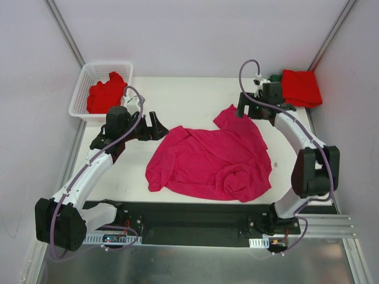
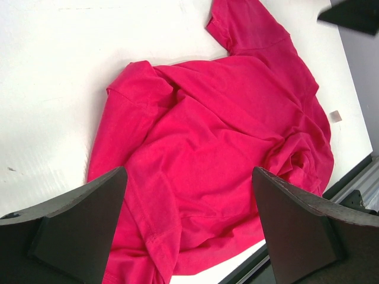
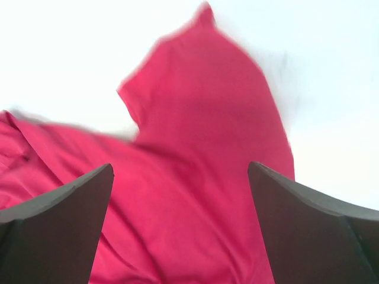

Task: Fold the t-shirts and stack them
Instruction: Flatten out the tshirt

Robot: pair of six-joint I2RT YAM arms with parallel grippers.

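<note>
On desk (image 1: 177, 97), magenta t-shirt (image 1: 207, 163) lies crumpled. Just beside its left edge, left pincer (image 1: 160, 126) spread, empty; over its far sleeve, right pincer (image 1: 241, 111) spread, empty.

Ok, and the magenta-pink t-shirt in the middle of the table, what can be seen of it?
The magenta-pink t-shirt is soft, plain cloth and lies unfolded and rumpled on the white table between the arms. One short sleeve points to the far side, by the right claw, and folds bunch up near its near right edge. The left claw sits off its far left corner. Both claws are open, gripping nothing.
</note>
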